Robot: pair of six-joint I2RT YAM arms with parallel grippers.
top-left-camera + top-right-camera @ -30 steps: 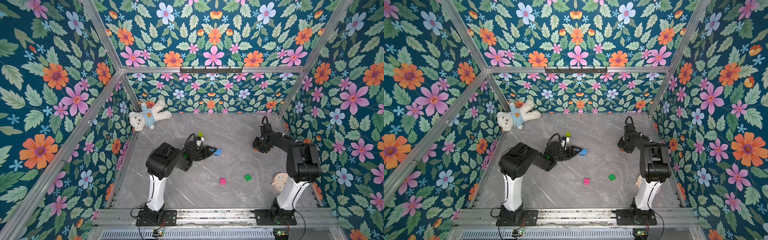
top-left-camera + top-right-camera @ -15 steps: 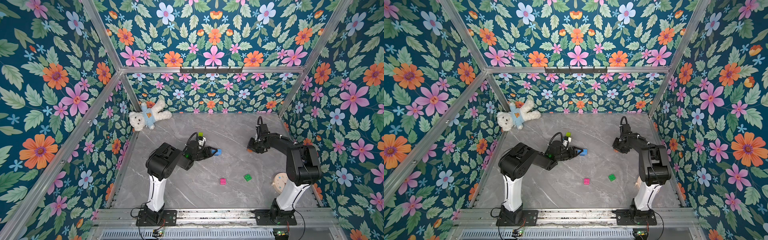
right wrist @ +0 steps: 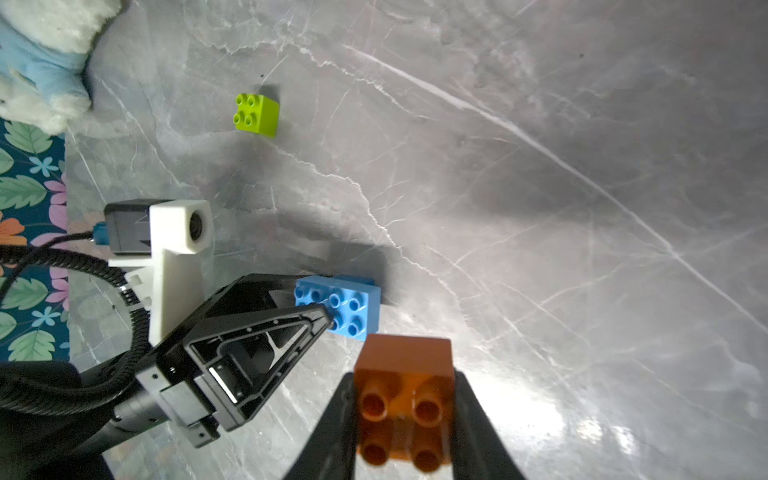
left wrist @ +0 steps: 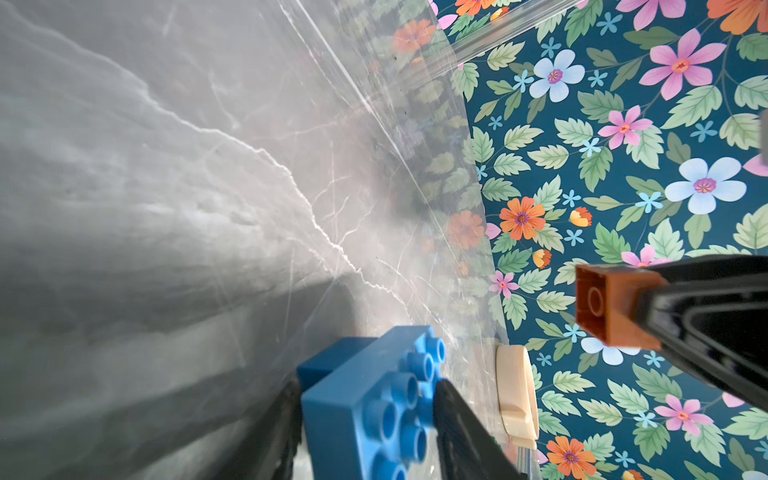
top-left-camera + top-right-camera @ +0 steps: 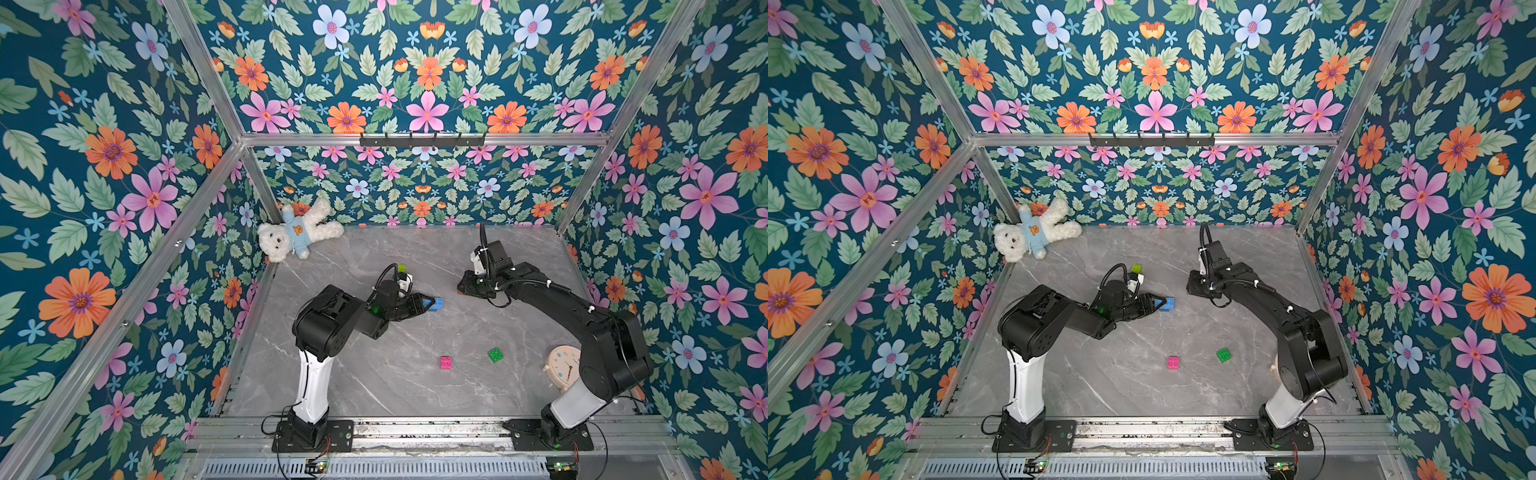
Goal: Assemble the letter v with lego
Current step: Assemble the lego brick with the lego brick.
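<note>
My left gripper (image 5: pixel 428 302) lies low and rolled on its side, shut on the near end of the longer light-blue lego brick (image 4: pixel 365 407) (image 3: pixel 353 303). One finger rests on the studs and the other on the underside. My right gripper (image 3: pixel 405 374) hangs just to the right of it, shut on an orange brick (image 3: pixel 405 395) (image 4: pixel 611 307). A lime brick (image 5: pixel 402 268) stands behind the left wrist. The pink brick (image 5: pixel 445 362) and the green brick (image 5: pixel 495 355) lie apart near the front. The letter v is not built yet.
A white teddy bear (image 5: pixel 291 237) lies in the back left corner. A cream clock (image 5: pixel 563 370) sits by the right arm's base. Flowered walls close the grey marble table (image 5: pixel 374 386) on three sides.
The right gripper has carried the orange brick leftward, closer to the light-blue brick. The left jaws have narrowed onto that brick, which has stayed where it was.
</note>
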